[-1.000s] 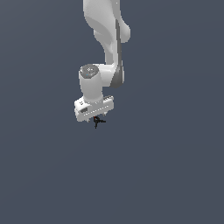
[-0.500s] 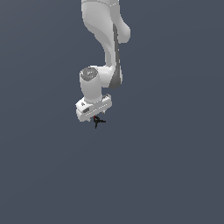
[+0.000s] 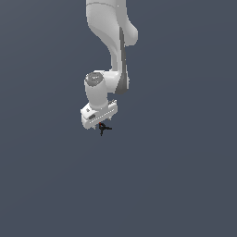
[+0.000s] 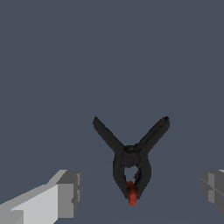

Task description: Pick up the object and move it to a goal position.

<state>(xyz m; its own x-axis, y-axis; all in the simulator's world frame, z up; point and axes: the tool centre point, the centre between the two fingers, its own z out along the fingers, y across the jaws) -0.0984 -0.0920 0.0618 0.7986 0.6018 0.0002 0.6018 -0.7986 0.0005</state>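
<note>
Object (image 4: 130, 162): small black spring clamp, two splayed handles, red tip at the nose; in the wrist view it lies between the two grey fingertips (image 4: 69, 193), touching neither. Gripper (image 3: 100, 126): white, jaws spread wide, nothing held. In the exterior view the object (image 3: 102, 128) sits just beneath the gripper. Markings: no readable writing.

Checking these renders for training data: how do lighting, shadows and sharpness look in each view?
Exterior view: flat, even light, no cast shadows or glare; the black clamp under the hand is tiny and jagged. Wrist view: equally flat, blocky edges, but the clamp and its red tip show clearly between the fingers.
</note>
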